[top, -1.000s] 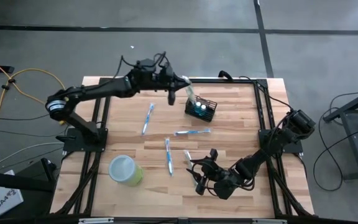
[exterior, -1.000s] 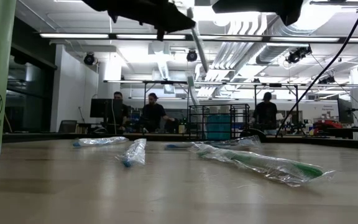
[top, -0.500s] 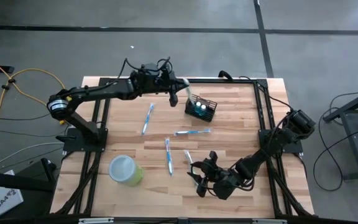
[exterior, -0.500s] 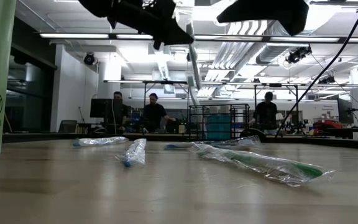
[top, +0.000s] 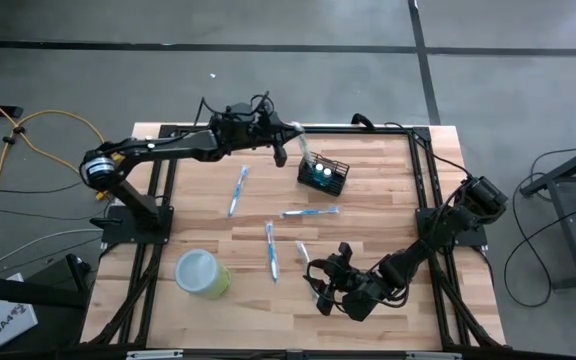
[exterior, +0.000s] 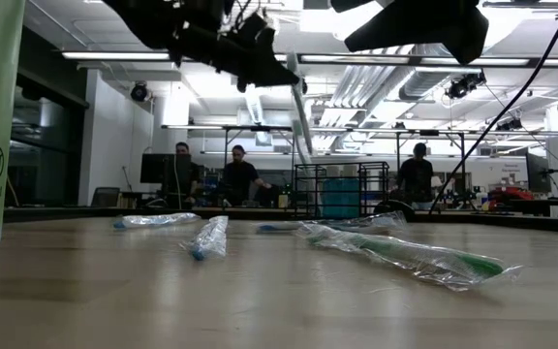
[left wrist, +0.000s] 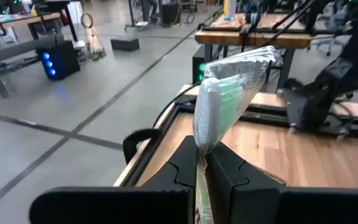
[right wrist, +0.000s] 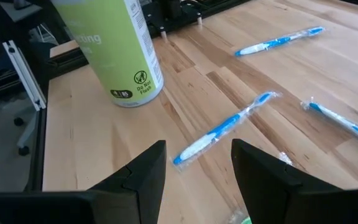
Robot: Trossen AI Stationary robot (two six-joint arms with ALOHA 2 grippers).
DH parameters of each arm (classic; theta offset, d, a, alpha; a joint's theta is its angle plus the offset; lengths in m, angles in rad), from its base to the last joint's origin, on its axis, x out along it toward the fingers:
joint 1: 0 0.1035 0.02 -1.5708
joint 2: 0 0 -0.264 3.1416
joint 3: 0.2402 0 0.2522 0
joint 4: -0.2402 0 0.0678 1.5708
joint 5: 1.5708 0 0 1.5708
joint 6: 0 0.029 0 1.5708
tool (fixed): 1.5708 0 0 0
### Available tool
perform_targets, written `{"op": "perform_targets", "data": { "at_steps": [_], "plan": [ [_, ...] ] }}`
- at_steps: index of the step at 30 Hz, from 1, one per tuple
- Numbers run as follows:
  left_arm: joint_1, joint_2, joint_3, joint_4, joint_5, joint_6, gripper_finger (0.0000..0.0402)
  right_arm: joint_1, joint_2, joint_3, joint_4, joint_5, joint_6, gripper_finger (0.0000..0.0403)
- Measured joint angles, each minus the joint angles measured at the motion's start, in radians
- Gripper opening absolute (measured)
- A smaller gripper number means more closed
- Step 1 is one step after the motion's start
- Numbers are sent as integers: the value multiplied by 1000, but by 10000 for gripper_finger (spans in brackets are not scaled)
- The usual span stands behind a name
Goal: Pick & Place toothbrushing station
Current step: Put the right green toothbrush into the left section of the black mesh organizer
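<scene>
We see the left gripper [top: 290,140] clamped on a plastic-wrapped green toothbrush [left wrist: 219,99], raised near the table's far edge, just left of the small black wire-mesh caddy [top: 325,173]. The right gripper [top: 320,280], fingers apart, hovers near the front edge above a wrapped green toothbrush [right wrist: 219,129].

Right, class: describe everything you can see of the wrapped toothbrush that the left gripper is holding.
The wrapped toothbrush is green and white inside a clear, crinkly plastic sleeve. The left gripper is shut on its upper part, holding it in the air, so most of its length hangs below the gripper. In the high view it hangs tilted near the table's far edge, beside the black mesh basket and not in it. Only the gripper touches it. The part below the grip shows in the low view.
</scene>
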Motion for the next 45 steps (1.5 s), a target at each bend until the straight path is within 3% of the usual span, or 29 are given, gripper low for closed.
{"op": "perform_targets", "data": {
  "at_steps": [7, 18, 37, 45],
  "plan": [
    [-18, 79, -1, 93, -41, -4, 5, 0, 0, 0, 0, 6, 0, 173],
    [-71, 102, -1, 39, -149, 38, 5, 0, 0, 0, -5, 4, 0, 173],
    [-73, 182, -1, 40, -152, -8, 5, 0, 0, 0, -7, -5, 5, 173],
    [-81, 219, 0, 37, -135, -18, 23, 0, 0, 0, -5, -12, 5, 173]
  ]
}}
